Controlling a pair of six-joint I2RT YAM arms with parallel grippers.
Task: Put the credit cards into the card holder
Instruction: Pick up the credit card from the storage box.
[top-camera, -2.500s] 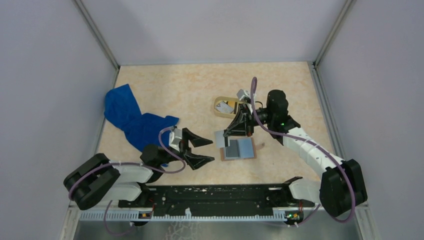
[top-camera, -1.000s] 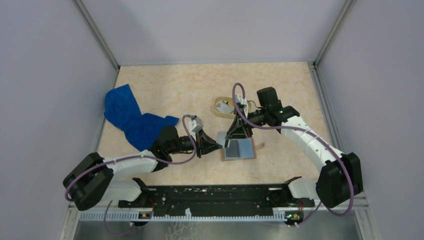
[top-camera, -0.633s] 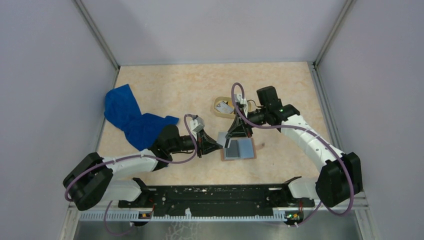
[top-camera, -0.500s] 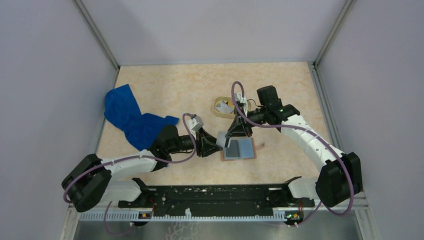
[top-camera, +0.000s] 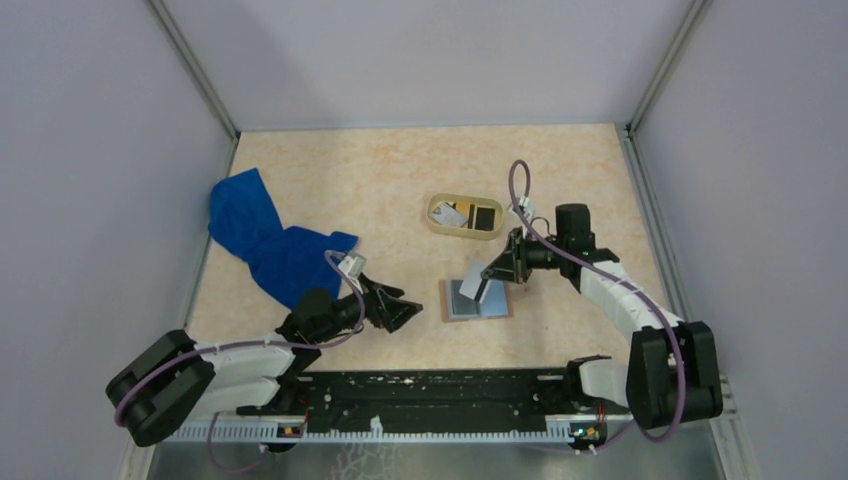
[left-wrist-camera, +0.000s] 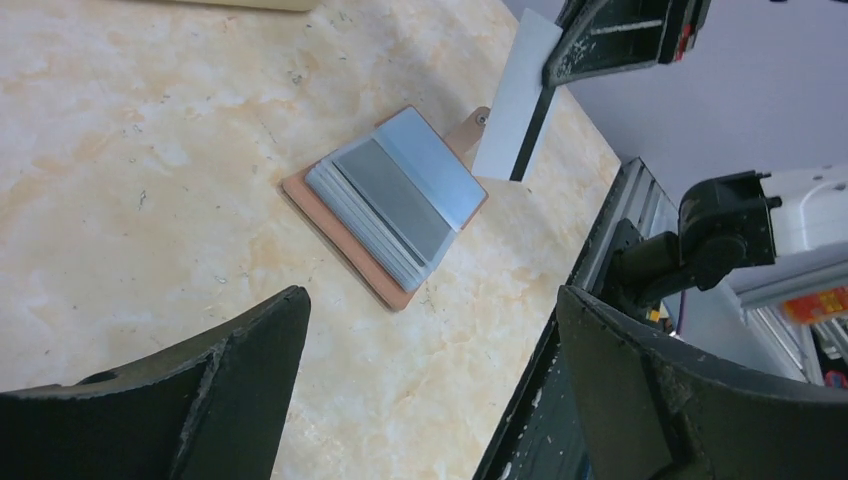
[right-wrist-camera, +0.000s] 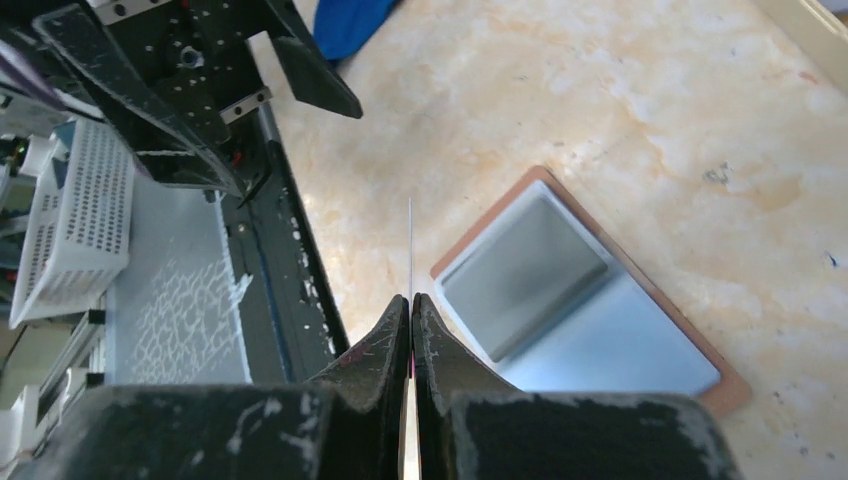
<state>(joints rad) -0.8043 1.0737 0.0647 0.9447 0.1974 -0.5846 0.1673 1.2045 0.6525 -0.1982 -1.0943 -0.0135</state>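
The card holder (top-camera: 477, 299) lies open on the table, salmon edge around a grey-blue inner face (left-wrist-camera: 392, 203) (right-wrist-camera: 573, 293). My right gripper (top-camera: 495, 273) (right-wrist-camera: 411, 300) is shut on a light grey credit card (top-camera: 473, 282) (left-wrist-camera: 517, 96) and holds it tilted well above the holder's middle. In the right wrist view that card (right-wrist-camera: 410, 245) shows edge-on as a thin line. My left gripper (top-camera: 401, 311) (left-wrist-camera: 430, 296) stands open to the left of the holder, with nothing between its fingers. A black credit card (top-camera: 486, 215) and a pale one (top-camera: 452, 213) lie in the oval tray.
The oval tan tray (top-camera: 462, 229) sits behind the holder. A crumpled blue cloth (top-camera: 262, 238) lies at the left of the table. The black base rail (top-camera: 440, 395) runs along the near edge. Grey walls close in three sides.
My left gripper let go at the holder's left edge, opened wide and drew back toward the near left. The right gripper shifted right with the grey card, uncovering the tray.
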